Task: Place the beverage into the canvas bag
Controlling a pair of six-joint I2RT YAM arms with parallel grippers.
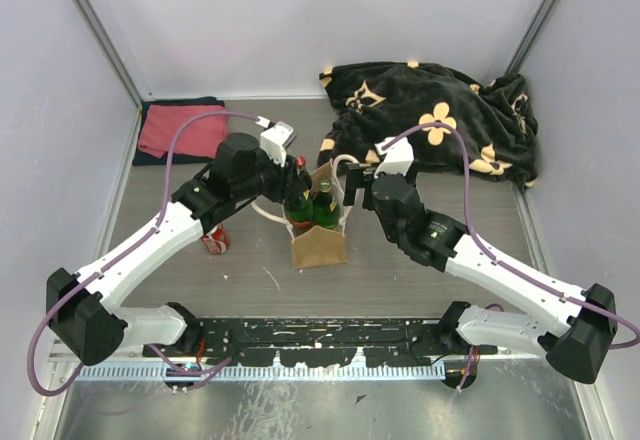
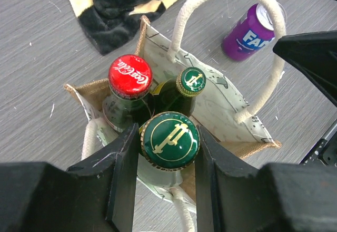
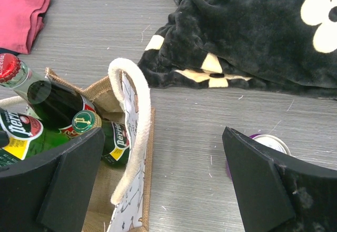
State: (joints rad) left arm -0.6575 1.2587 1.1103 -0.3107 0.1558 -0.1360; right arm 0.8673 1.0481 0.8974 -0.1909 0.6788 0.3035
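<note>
The canvas bag stands upright mid-table, its white rope handles raised. My left gripper is shut on the green-capped neck of a green bottle, the beverage. The bottle sits inside the bag's near side, with its lower body hidden. Beside it in the bag stand a red-capped Coca-Cola bottle and a second green-capped bottle. My right gripper is open beside the bag, one finger at the rope handle, with nothing between its fingers.
A purple Fanta can stands on the table just beyond the bag, partly behind my right finger. A red can stands left of the bag. A folded red cloth lies back left and a black flowered blanket back right.
</note>
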